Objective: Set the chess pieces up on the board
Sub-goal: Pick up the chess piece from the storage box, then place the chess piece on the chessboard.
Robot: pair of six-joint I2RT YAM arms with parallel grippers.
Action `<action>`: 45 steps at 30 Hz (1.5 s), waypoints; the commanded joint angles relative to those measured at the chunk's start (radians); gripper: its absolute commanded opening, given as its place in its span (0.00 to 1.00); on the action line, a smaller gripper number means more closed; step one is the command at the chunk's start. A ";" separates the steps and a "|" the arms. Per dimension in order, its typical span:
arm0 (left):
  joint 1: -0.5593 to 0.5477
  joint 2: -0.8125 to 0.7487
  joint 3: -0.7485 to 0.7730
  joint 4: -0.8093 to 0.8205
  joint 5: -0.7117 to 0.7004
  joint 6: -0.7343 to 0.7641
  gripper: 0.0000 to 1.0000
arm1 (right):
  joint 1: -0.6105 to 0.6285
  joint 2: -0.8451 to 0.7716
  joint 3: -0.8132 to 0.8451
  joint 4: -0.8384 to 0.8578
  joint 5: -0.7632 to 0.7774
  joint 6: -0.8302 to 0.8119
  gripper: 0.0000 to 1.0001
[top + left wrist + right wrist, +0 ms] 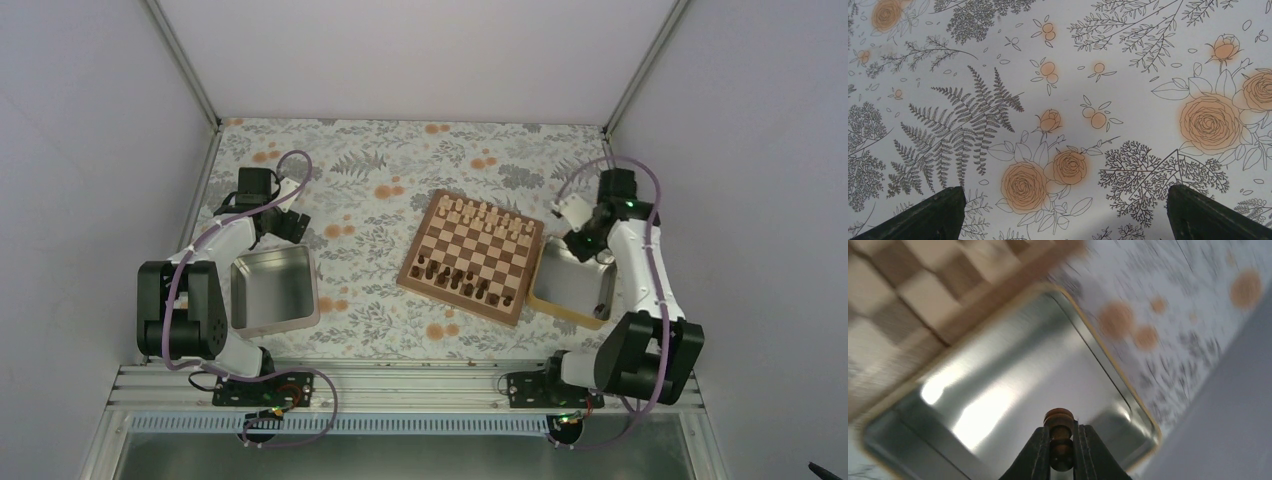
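The chessboard [475, 262] lies at the table's middle right, with pale pieces along its far edge and several dark brown pieces [462, 284] along its near edge. My right gripper [1062, 440] is shut on a dark brown chess piece [1060, 426] and holds it above a metal tin [1013, 390]; the board's corner [908, 285] shows blurred at upper left. In the top view the right gripper [580, 240] hangs over the tin [572, 288] right of the board. My left gripper [1063, 210] is open and empty above the floral cloth, at the far left in the top view [290, 222].
A second grey metal tin [273, 290] stands near the left arm. The tent's grey wall [1228, 405] lies just past the right tin. The floral cloth [370, 200] covers the table.
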 commanded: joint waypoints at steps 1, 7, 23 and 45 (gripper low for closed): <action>0.000 -0.008 0.013 0.001 -0.003 -0.001 1.00 | 0.171 -0.010 0.041 -0.113 -0.107 0.046 0.09; -0.001 -0.016 0.011 0.003 -0.004 0.000 1.00 | 0.349 0.046 0.027 -0.095 -0.125 0.115 0.09; -0.001 -0.018 0.009 0.004 -0.006 0.000 1.00 | 0.594 0.103 -0.077 -0.030 -0.142 0.223 0.09; -0.001 -0.017 0.008 0.001 -0.007 -0.001 1.00 | 0.637 0.146 -0.149 0.026 -0.122 0.254 0.11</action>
